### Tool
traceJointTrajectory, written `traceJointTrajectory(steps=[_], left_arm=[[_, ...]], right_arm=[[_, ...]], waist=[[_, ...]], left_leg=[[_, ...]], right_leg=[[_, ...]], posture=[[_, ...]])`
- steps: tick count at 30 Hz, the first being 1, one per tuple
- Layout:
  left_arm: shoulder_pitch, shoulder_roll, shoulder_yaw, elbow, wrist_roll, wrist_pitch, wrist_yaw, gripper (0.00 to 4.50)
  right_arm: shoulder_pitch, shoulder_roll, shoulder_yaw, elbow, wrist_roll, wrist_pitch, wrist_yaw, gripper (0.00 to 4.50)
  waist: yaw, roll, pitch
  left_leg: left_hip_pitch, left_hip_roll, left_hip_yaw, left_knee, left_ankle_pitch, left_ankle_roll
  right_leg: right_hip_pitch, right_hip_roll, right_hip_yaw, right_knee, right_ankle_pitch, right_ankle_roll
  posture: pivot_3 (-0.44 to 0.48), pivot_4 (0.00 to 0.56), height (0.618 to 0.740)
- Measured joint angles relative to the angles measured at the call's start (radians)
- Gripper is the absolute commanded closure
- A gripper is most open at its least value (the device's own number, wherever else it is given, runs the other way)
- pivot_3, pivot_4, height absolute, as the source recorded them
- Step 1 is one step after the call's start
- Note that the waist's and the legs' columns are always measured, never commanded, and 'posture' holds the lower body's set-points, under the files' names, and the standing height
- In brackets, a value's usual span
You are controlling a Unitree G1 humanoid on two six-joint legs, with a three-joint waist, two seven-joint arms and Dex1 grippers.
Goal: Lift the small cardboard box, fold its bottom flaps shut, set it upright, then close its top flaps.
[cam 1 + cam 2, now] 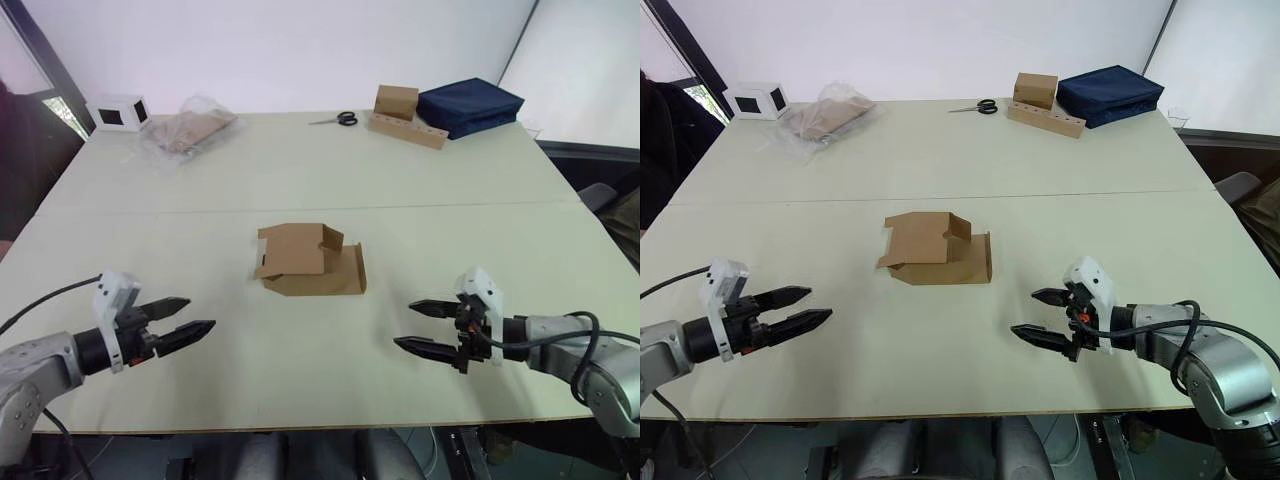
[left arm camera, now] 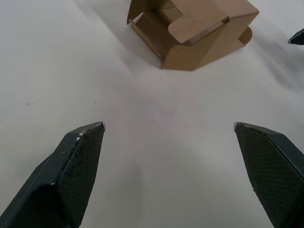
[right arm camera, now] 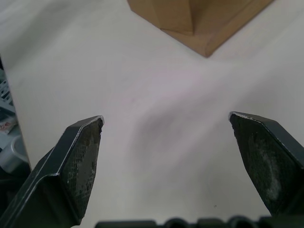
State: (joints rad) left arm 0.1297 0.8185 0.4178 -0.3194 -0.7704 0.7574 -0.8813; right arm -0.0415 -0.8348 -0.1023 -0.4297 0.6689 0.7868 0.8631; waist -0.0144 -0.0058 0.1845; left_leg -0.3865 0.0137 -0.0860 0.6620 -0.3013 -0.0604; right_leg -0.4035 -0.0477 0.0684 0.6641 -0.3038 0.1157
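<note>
The small cardboard box [image 1: 310, 260] lies on its side in the middle of the pale table [image 1: 300, 170], its notched flaps hanging loose at the left end and one side open. Which of these are its top flaps I cannot tell. My left gripper [image 1: 198, 316] hovers open near the front left edge, well short of the box. My right gripper [image 1: 410, 326] is open at the front right, also apart from it. The box [image 2: 194, 33] lies ahead of the left fingers [image 2: 78, 156] in the left wrist view. A corner of the box [image 3: 199, 21] lies ahead of the right fingers [image 3: 80, 161].
At the back of the table are a white box with a dark window [image 1: 118, 111], a clear plastic bag [image 1: 185, 130], scissors [image 1: 340, 119], a brown cube on a holed cardboard strip [image 1: 403, 115] and a navy bag [image 1: 470, 105].
</note>
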Motion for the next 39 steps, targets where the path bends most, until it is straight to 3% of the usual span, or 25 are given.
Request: traceJointTrajectory(steps=[9,16,21,28,34,39], left_arm=[[-0.158,0.061,-0.005,0.137,-0.047,0.131,-0.006,0.03],[-0.447,0.094,-0.118,0.375,-0.084,0.315,-0.081,0.03],[-0.68,0.009,-0.252,0.565,-0.085,0.44,-0.147,0.03],[-0.877,-0.115,-0.349,0.836,-0.026,0.474,-0.205,0.03],[-0.991,-0.171,-0.414,1.051,0.059,0.453,-0.308,0.03],[-1.046,-0.199,-0.439,1.122,0.112,0.45,-0.367,0.03]], right_arm=[[0.007,0.011,-0.026,-0.018,-0.077,-0.104,-0.034,0.08],[-0.082,0.009,-0.013,-0.084,-0.097,-0.115,-0.049,0.08],[-0.154,0.028,0.065,-0.167,-0.115,-0.096,-0.091,0.08],[-0.179,0.061,0.137,-0.223,-0.134,-0.047,-0.167,0.08],[-0.19,0.083,0.156,-0.276,-0.132,-0.004,-0.219,0.08],[-0.172,0.088,0.154,-0.284,-0.134,0.01,-0.24,0.08]], waist=[[-0.002,0.0,0.0],[-0.005,0.0,0.0],[-0.003,0.0,0.0],[-0.006,0.0,0.0],[-0.009,0.0,0.0],[-0.005,0.0,0.0]], left_leg=[[0.0,0.0,0.0,0.0,0.0,0.0],[-0.001,0.0,0.0,0.0,0.0,0.0],[-0.001,-0.001,-0.001,0.002,0.0,0.0],[-0.003,-0.001,-0.001,0.002,0.0,0.0],[-0.004,-0.001,-0.001,0.002,0.0,-0.001],[-0.004,-0.001,-0.001,0.002,0.0,0.0]], right_leg=[[0.0,0.0,0.0,0.0,0.0,0.0],[-0.001,0.001,0.0,0.001,0.0,0.0],[-0.001,0.001,-0.001,0.002,0.0,0.0],[-0.004,0.001,-0.001,0.003,0.0,0.0],[-0.004,0.001,0.0,0.003,0.0,0.0],[-0.004,0.001,0.0,0.003,0.0,0.0]], posture=[[0.0,0.15,0.74],[0.0,0.15,0.74],[0.0,0.15,0.74],[0.0,0.15,0.74],[0.0,0.15,0.74],[0.0,0.15,0.74]])
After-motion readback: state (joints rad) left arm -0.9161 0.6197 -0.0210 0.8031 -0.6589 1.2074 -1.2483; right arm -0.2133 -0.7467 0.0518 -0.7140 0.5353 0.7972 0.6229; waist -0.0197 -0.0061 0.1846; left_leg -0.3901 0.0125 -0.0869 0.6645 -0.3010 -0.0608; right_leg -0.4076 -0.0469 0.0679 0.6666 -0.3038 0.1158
